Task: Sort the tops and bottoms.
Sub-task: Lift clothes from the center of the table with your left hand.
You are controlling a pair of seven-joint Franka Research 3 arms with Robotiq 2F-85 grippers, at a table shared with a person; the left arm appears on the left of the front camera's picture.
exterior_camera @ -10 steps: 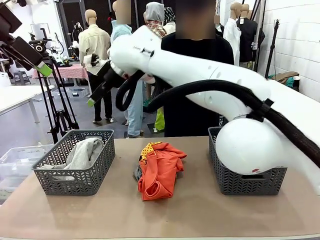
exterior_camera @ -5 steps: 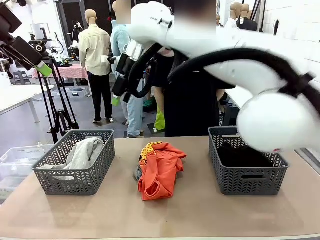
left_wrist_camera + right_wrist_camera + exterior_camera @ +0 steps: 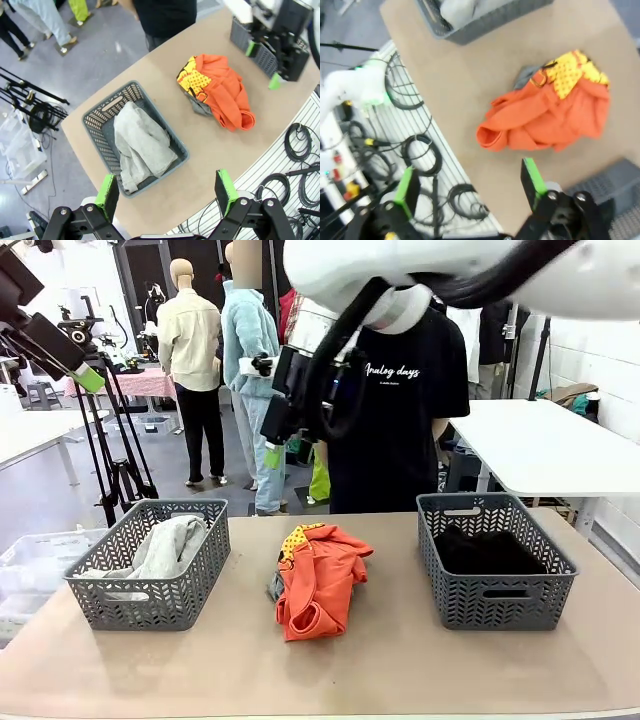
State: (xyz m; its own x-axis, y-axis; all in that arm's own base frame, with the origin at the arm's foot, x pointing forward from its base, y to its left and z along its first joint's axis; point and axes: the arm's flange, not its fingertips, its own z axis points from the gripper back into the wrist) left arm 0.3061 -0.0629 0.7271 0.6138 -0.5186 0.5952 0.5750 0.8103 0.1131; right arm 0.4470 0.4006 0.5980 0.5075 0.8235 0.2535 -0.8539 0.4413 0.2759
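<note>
Right fingers (image 3: 272, 454), spread wide and empty, are hovering with the crumpled orange, yellow-dotted cloth T-shirt (image 3: 318, 580) lying below them, apparently lining up a grab.

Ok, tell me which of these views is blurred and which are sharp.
Right wrist view: smeared throughout, the orange T-shirt soft-edged. Left wrist view: crisp, the grey basket showing a distinct weave. Front view: sharp across the table, evenly lit.

Left basket (image 3: 150, 612) and right basket (image 3: 495, 605) stand apart on the table (image 3: 390, 665). A person (image 3: 400, 440) stands behind.
</note>
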